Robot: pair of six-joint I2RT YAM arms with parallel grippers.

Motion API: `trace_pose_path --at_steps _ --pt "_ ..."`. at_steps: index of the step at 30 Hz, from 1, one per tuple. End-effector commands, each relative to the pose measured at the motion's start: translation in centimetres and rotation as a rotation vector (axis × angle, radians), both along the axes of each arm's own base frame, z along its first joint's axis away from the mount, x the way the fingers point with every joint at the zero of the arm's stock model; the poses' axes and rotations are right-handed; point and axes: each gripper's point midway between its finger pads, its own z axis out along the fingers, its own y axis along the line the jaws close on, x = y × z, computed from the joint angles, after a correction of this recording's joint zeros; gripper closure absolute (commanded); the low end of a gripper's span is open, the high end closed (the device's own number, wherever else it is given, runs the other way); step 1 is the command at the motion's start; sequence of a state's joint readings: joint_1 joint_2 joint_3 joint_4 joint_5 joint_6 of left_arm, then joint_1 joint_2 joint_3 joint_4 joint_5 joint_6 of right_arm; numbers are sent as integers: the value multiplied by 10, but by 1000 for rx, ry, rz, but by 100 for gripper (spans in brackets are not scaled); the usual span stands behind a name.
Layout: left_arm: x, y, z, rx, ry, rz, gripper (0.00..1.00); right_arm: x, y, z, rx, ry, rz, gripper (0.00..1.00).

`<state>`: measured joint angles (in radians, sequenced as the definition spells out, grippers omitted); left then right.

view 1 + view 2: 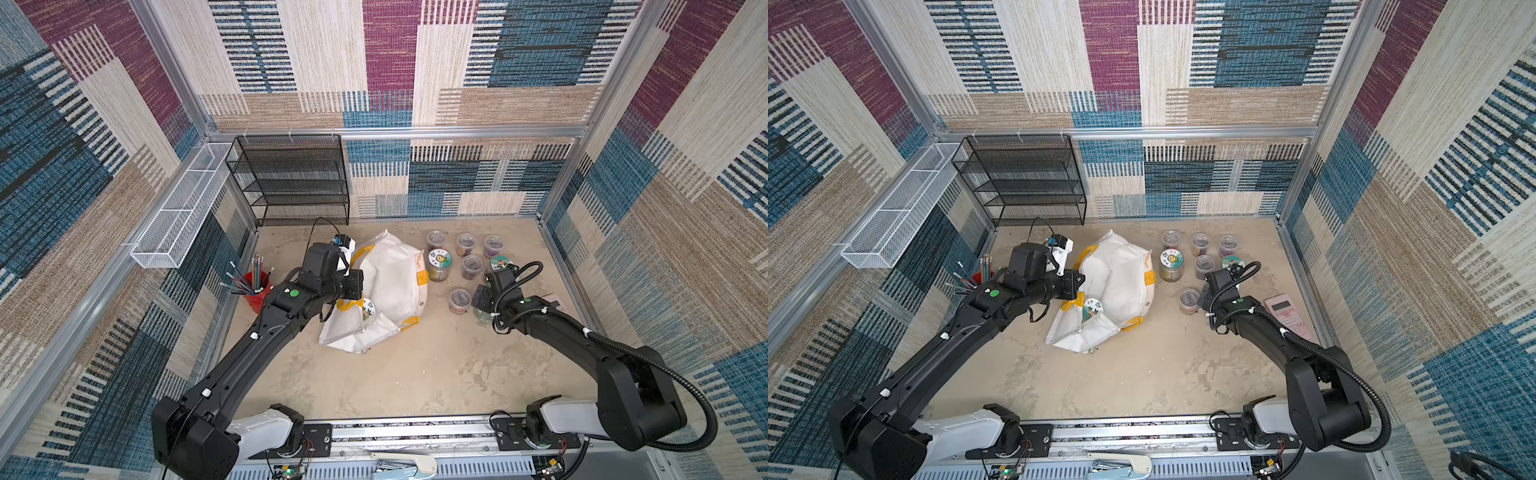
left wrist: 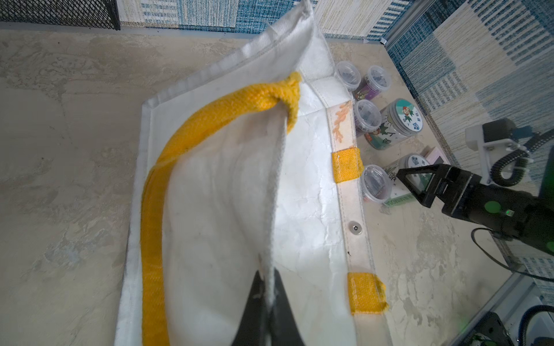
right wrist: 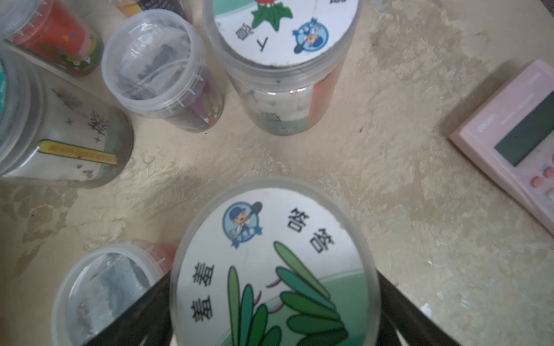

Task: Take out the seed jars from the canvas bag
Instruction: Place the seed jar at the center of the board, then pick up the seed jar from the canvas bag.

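Jar (image 3: pixel 274 269) stands between right jaws, gripped or not I cannot tell; left jaws pinch canvas bag (image 2: pixel 227 194) rim.

Black arms (image 1: pixel 257 345); white bases (image 1: pixel 262 428); green dot stickers (image 1: pixel 294 293); ribbed cable (image 1: pixel 706 405).

Five small tubs (image 1: pixel 465 244), four tall jars (image 1: pixel 439 264), one canvas bag (image 1: pixel 395 278), one calculator (image 1: pixel 1287 311).

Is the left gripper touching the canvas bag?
Touching. The left wrist view shows the left gripper shut on the white rim of the canvas bag.
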<state>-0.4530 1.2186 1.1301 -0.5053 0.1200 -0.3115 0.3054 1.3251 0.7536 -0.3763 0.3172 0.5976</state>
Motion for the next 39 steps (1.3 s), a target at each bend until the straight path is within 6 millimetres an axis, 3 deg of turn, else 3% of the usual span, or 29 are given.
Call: trace_pose_path --at_steps 1,7,10,14,17,21,24,31,39 --pt "2 -4 6 -3 -26 -29 100 4 0 23 11 -48 -1 1" --pt "1 -6 6 -10 -25 -38 100 1 -3 68 11 -108 0 1" --pt "0 -7 8 -10 -27 -51 100 6 10 114 56 -195 77 1" --pt "-1 -8 8 -13 -27 -61 100 14 73 184 242 -362 330 3" --pt "-1 -11 10 -22 -30 -75 100 6 142 205 377 -405 509 4" --pt "-1 -14 16 -36 -33 -86 100 -8 225 185 451 -332 657 5" --pt "1 -14 17 -28 -33 -86 100 -19 259 153 521 -267 713 7" --pt "13 -16 17 11 -41 -89 100 -52 302 86 522 -130 785 10" --pt "19 -16 30 51 -92 -111 100 -86 341 64 537 -118 835 11"
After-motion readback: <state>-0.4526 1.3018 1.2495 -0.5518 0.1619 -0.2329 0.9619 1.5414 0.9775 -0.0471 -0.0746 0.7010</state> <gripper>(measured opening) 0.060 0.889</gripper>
